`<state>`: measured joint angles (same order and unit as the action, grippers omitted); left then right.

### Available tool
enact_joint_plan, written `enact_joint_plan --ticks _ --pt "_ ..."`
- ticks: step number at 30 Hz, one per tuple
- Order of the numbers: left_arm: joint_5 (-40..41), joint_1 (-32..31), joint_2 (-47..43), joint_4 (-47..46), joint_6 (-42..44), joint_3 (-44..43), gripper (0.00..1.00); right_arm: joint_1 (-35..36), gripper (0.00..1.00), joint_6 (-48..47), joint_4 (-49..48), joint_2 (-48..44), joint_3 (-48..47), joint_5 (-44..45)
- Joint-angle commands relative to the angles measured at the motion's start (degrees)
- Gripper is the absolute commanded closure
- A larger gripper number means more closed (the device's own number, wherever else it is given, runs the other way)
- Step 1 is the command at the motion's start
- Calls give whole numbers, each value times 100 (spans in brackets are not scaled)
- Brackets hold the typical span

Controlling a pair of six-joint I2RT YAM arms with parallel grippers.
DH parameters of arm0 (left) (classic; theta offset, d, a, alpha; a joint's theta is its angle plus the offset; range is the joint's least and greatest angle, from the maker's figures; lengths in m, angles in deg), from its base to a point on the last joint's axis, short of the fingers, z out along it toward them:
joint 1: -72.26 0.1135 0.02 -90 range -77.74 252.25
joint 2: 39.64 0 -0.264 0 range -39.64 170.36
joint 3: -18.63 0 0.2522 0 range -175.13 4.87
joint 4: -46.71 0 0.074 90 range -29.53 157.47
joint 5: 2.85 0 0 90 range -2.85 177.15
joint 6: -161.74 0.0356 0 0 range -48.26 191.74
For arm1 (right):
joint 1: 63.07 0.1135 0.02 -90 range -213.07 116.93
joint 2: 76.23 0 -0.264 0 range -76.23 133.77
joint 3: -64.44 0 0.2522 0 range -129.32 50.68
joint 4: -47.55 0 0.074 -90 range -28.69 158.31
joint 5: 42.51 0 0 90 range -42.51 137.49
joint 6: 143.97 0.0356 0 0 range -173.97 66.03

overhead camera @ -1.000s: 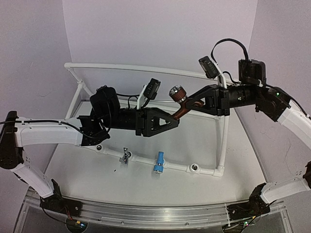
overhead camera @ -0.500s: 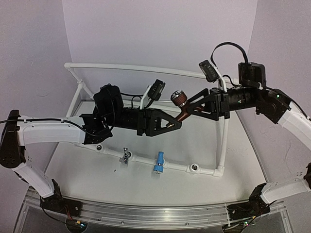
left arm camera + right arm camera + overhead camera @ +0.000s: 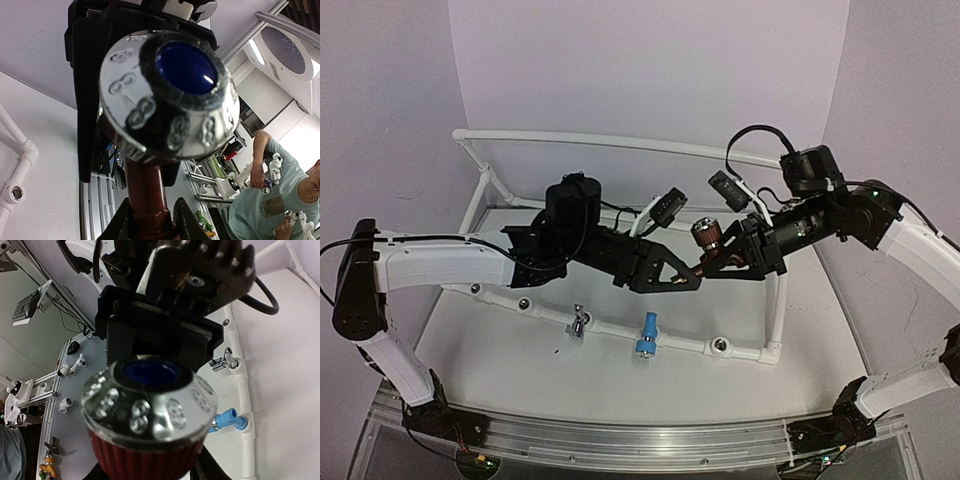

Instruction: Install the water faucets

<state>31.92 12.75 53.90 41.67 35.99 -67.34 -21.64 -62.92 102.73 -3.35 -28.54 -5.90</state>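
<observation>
- Seen from above, two robot arms meet above a white desk (image 3: pixel 620 395), a little right of the frame's centre.
- Between them, raised off the desk, is the dark red-brown faucet (image 3: pixel 704 248). Its round knob points up and its stem slopes down to the left.
- The left tool (image 3: pixel 686 277) reaches in from the left and is clamped tight on the lower stem of this faucet. Its wrist camera shows its black fingers (image 3: pixel 120 226) pressed against both sides of the brown stem. Above them the knob's silver cap with a deep blue centre fills the view.
- The right tool (image 3: pixel 730 258) comes in from the right, right next to the same faucet. Its wrist camera sees the knob's silver top and red ribbed skirt close up. Only slivers of its fingers show at the bottom edge, so I cannot tell whether it grips the faucet or how wide it stands.
- A white pipe frame (image 3: pixel 620 143) stands on the desk beneath the arms.
- The light blue faucet (image 3: pixel 646 334) sits in the frame's front pipe, below centre.
- The grey metal faucet (image 3: pixel 579 321) sits on the same pipe, near the blue one on its left.
- An open round socket (image 3: pixel 721 346) shows on that pipe to the right of the blue faucet.
</observation>
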Motion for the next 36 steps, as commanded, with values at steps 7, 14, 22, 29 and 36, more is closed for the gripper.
enact_joint_plan --ticks 7,14,22,29,36 --pt "-430 -17 76 206 319 -440 100 13 72 -27 226 122 -397 -205" --pt "-321 -17 122 330 355 -515 94 6 98 88 228 50 -326 -114" --pt "-19 -17 127 386 369 -532 64 5 100 517 233 -176 -210 318" --pt "-16 -17 159 404 356 -587 53 3 100 618 205 -295 -68 240" --pt "-78 -20 212 376 305 -626 54 2 100 703 191 -315 -49 237"
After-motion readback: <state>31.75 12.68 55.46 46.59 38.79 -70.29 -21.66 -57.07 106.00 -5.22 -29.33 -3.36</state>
